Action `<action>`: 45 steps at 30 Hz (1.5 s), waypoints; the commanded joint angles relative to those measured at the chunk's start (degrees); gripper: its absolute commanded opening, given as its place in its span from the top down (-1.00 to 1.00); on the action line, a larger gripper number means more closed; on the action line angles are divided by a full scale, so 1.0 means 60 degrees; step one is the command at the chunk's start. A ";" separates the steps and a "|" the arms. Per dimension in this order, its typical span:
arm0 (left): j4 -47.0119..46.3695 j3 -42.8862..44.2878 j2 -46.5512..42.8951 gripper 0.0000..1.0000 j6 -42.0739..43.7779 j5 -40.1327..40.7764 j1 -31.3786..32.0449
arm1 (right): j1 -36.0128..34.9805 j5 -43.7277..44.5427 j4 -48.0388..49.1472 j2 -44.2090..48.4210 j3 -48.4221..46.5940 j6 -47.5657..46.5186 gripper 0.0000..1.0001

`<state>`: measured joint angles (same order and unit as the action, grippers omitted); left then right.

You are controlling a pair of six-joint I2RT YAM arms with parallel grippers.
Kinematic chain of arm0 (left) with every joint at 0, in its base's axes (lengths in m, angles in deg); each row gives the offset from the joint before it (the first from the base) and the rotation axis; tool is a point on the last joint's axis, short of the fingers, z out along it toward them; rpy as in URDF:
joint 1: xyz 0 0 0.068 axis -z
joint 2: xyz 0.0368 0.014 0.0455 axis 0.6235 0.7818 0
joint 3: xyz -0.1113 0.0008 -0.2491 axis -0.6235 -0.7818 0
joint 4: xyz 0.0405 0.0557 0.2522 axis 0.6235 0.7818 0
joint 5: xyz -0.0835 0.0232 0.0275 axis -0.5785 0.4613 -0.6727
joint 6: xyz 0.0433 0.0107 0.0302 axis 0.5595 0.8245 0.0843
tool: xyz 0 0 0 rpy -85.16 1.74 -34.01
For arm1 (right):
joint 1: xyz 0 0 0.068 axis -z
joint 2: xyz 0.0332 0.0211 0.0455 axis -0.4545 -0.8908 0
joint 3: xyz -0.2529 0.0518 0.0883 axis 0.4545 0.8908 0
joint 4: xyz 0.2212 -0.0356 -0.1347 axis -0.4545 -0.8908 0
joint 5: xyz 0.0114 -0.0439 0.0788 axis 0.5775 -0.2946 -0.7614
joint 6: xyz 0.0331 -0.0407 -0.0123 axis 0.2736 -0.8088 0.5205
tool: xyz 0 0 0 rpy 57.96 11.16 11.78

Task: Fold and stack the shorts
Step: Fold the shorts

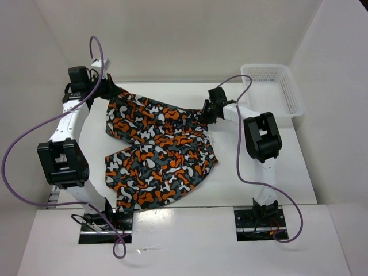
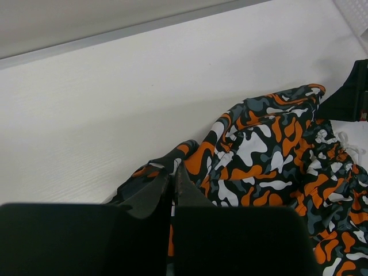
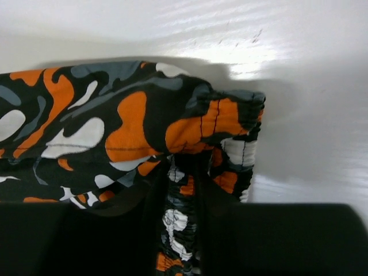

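white table (image 1: 259, 172) bears the shorts (image 1: 161, 155) and a basket (image 1: 294, 89).

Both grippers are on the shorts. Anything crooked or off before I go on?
Nothing spilled or damaged. The shorts lie askew: the left gripper holds its corner farther back than the right gripper, so the held edge runs slanted, and the two legs splay apart.

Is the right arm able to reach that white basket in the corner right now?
Probably yes. The basket sits close to the right gripper, with only bare table between them. But that gripper is pinching the shorts, so the cloth would likely drag along.
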<state>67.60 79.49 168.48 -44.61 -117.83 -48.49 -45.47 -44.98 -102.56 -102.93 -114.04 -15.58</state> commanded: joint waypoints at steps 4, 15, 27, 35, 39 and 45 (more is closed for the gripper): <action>-0.0288 0.0056 -0.0545 1.00 0.0067 -0.0190 0.0011 | -0.0311 0.0223 -0.0144 0.0359 0.0100 -0.0272 0.86; -0.0288 -0.0032 -0.0633 1.00 0.0067 -0.0190 0.0011 | -0.0501 0.0490 0.0046 0.1999 0.1709 -0.0170 0.17; -0.0376 -0.0223 -0.0721 1.00 0.0067 -0.0365 0.0011 | -0.0794 -0.0800 0.0720 0.1428 0.1931 -0.0067 0.30; -0.0273 -0.0311 -0.0721 1.00 0.0067 -0.0278 0.0011 | -0.0693 0.1863 0.0252 0.3007 0.2589 0.0547 1.00; -0.0273 -0.0311 -0.0633 1.00 0.0067 -0.0278 -0.0076 | -0.0195 0.2304 0.0338 0.3683 0.3526 0.0900 1.00; -0.0273 -0.0311 -0.0355 1.00 0.0067 -0.0365 -0.0164 | -0.0194 0.2641 0.0530 0.3583 0.3894 0.1149 1.00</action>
<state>67.76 77.67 166.42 -44.61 -118.27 -49.05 -46.49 -32.85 -101.01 -81.95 -91.52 -9.87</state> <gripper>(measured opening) 0.010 0.007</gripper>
